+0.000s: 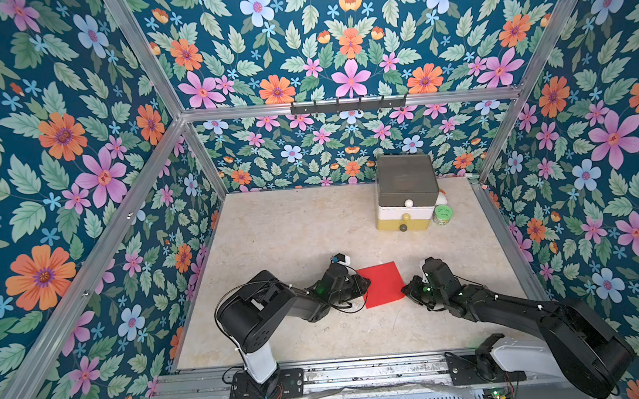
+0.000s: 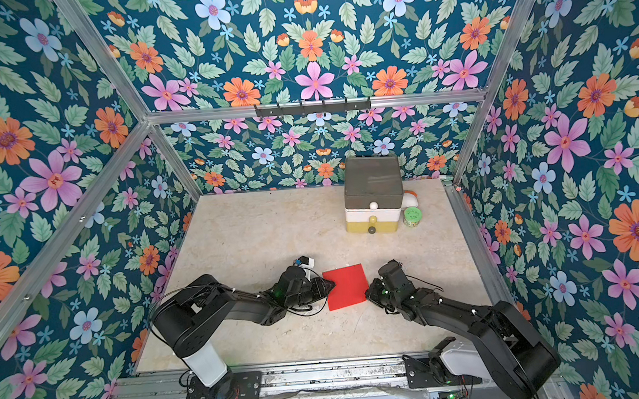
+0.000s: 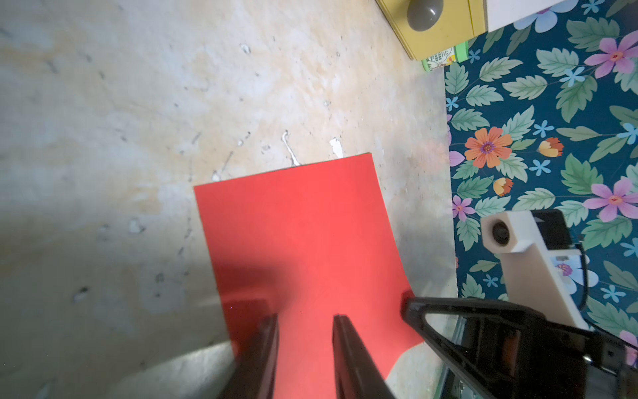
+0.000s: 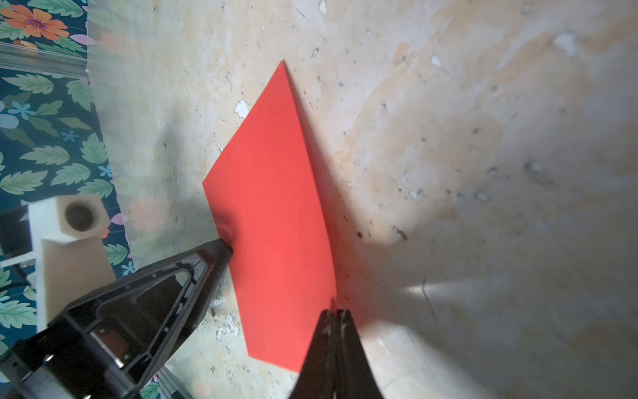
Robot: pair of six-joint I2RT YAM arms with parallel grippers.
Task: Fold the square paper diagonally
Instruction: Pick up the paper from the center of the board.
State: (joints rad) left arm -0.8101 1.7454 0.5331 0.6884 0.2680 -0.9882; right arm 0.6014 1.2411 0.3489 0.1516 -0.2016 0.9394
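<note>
While right tool (image 4: 333, 312) pinches square paper (image 4: 276, 214) edge | left tool (image 3: 305, 319) jaws apart over it | green jar (image 1: 442, 215) label unreadable

No readable text or labels.

The black left arm (image 1: 298, 304) and black right arm (image 1: 494, 305) reach low and inward, wrists facing each other. The left gripper (image 1: 366, 283) has its jaws parted. The right gripper (image 1: 405, 290) has its jaws pinched together on a corner of the thin bright red square paper (image 1: 381, 282).
</note>
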